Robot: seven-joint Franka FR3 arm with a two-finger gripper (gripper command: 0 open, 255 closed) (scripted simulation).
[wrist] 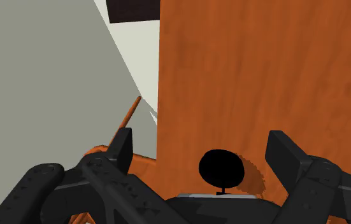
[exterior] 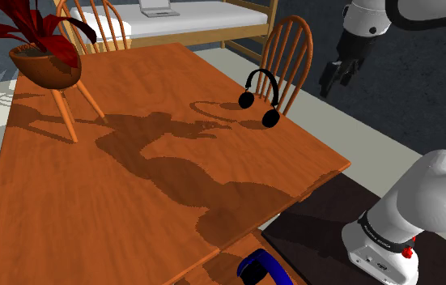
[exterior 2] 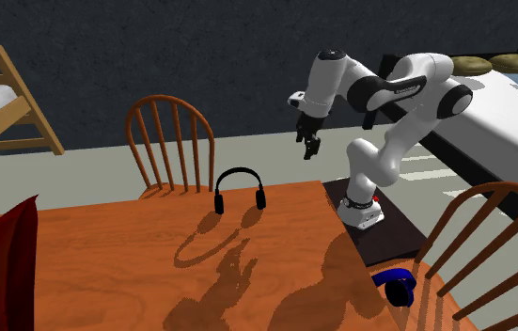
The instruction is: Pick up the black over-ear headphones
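**Black headphones [exterior: 271,118] stand at table's edge, gripper open and well clear**

Black headphones [exterior 2: 218,202] stand on their two ear cups, band arched upward, on a wooden table [exterior: 132,186]. They are close to the table's edge, just in front of a spindle-back wooden chair [exterior: 290,48]. The all-black gripper [exterior: 336,81] hangs in the air apart from them. In the shoulder view it is up and to the right of the headphones, past the table's edge. In the second exterior view the gripper [exterior 2: 309,149] is likewise higher and to the right of the band, against the dark wall. Its fingers are spread apart and hold nothing. From the wrist camera, one round black ear cup [wrist: 220,168] sits on the wood near the table's edge. It shows between the two spread fingers of the gripper [wrist: 202,145] and touches neither. A red-leaved plant in a brown bowl on legs [exterior: 43,61] occupies the table's far corner. A blue pair of headphones [exterior: 257,267] lies below the near edge, beside the arm's dark stand [exterior: 318,235].
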